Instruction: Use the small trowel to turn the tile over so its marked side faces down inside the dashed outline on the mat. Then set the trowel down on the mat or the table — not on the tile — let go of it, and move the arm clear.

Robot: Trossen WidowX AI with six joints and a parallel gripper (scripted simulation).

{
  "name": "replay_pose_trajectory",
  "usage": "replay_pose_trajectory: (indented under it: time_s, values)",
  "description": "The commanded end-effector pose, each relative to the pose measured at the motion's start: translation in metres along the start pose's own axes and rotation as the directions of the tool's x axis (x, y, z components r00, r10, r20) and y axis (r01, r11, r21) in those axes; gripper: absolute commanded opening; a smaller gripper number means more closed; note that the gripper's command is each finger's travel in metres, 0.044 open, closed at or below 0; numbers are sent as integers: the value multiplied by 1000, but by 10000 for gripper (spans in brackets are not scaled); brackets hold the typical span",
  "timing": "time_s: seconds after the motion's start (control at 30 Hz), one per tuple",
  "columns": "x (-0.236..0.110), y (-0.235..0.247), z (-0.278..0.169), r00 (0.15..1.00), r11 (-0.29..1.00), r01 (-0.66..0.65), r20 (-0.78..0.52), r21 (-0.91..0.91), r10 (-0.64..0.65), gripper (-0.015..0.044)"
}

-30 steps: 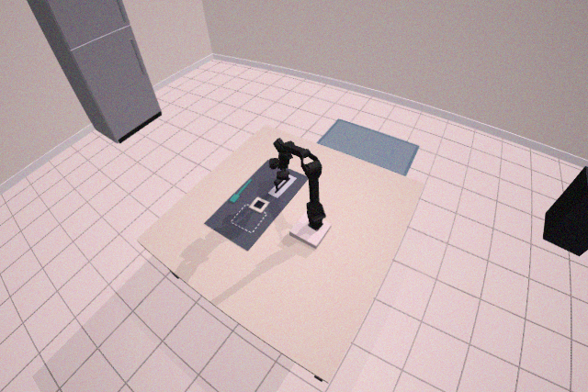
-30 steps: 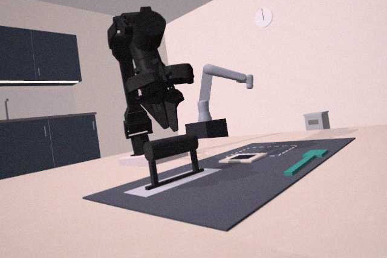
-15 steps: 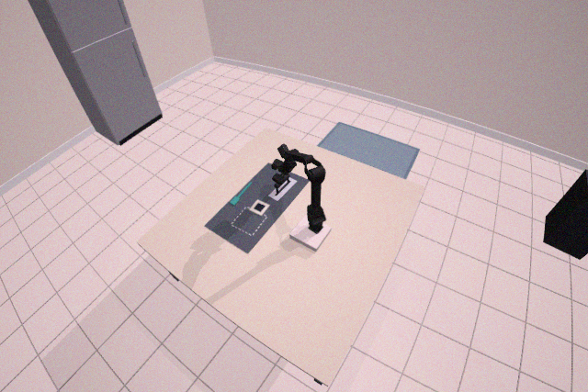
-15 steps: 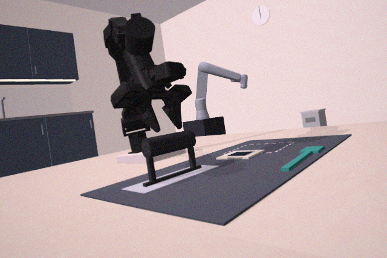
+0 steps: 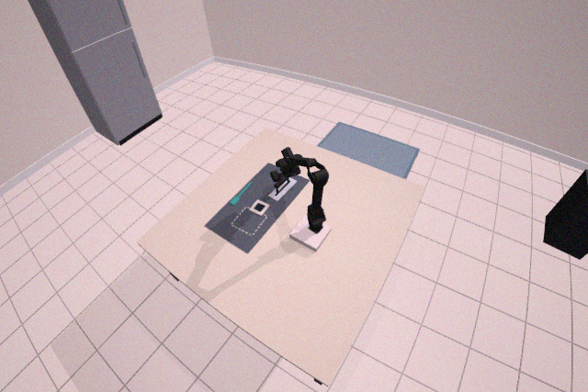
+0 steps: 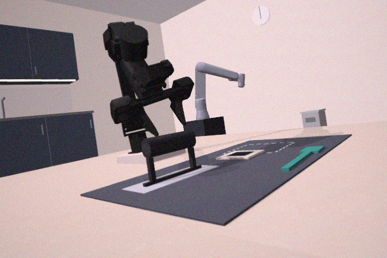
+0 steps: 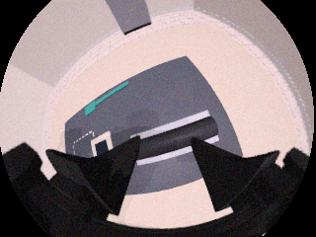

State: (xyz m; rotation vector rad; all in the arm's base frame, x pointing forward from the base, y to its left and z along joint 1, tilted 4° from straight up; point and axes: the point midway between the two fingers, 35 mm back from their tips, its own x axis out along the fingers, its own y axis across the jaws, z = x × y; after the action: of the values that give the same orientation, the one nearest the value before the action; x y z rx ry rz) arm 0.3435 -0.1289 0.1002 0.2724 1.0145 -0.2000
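The small trowel, a flat pale blade (image 5: 275, 196) (image 6: 137, 188) under a black bar handle (image 6: 169, 143) (image 7: 204, 129) on two posts, lies on the dark mat (image 5: 220, 226) (image 6: 222, 211) (image 7: 173, 79). My gripper (image 5: 282, 180) (image 6: 170, 129) (image 7: 166, 140) is open and empty, its fingertips just above the handle, spread along its length. The tile (image 5: 259, 207) (image 6: 243, 154) (image 7: 102, 146) lies flat, its dark square mark facing up, at the trowel-side edge of the dashed outline (image 5: 231, 223). The fingers partly hide the tile in the wrist view.
A flat teal tool (image 5: 240, 195) (image 6: 297, 159) (image 7: 109, 95) lies near the mat's far long edge from the arm base (image 5: 309, 236). The mat lies on a pale table (image 5: 332, 311). A grey arm (image 6: 218, 70) on a black block stands in the background.
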Motion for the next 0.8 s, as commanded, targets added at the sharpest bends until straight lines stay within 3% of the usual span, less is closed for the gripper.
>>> replay_pose_trajectory:
  time_s: [0.0,0.37,0.77]
  values:
    - [1,-1,-5,1000,992,-18,27,127,14,300]
    - [2,-2,-15,992,880,-96,116,465,47,300]
    - [0,-1,-27,974,628,-215,212,748,81,300]
